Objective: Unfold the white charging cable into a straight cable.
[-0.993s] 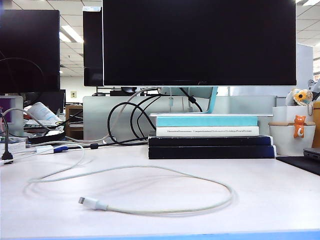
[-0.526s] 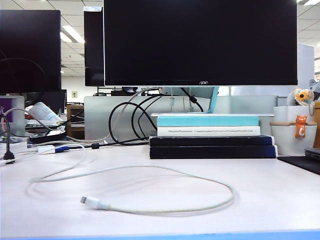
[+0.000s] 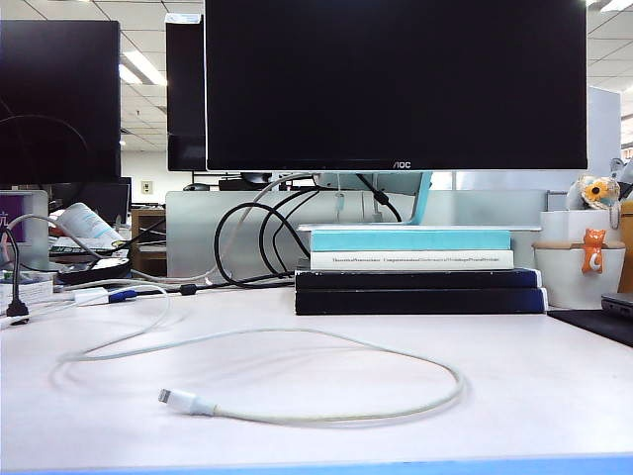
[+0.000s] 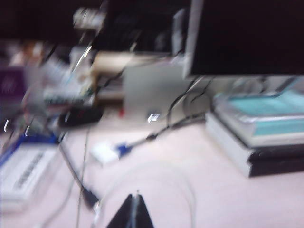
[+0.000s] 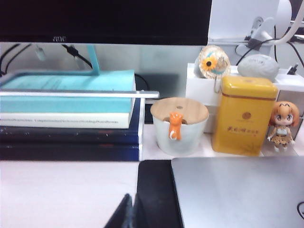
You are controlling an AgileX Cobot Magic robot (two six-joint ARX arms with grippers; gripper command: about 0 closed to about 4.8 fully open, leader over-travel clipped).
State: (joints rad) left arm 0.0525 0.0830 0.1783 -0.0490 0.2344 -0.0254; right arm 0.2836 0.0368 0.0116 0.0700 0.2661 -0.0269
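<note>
The white charging cable (image 3: 287, 330) lies in one wide loop on the pale table (image 3: 554, 396). Its slim plug end (image 3: 185, 401) rests near the front left, and the other end runs off to the back left. Neither gripper shows in the exterior view. In the blurred left wrist view my left gripper (image 4: 135, 202) is shut on nothing and hangs over the table, with the cable's faint arc (image 4: 190, 192) just ahead of it. My right gripper (image 5: 130, 199) is shut and empty over the table beside a black mat (image 5: 154, 190); the charging cable doesn't show in that view.
A stack of books (image 3: 415, 267) under a monitor (image 3: 396, 79) stands mid-back. A white adapter block with a blue plug (image 3: 99, 295) and dark cables sit back left. A white cup (image 5: 179, 126), yellow tin (image 5: 242, 116) and grey laptop (image 5: 237, 190) fill the right.
</note>
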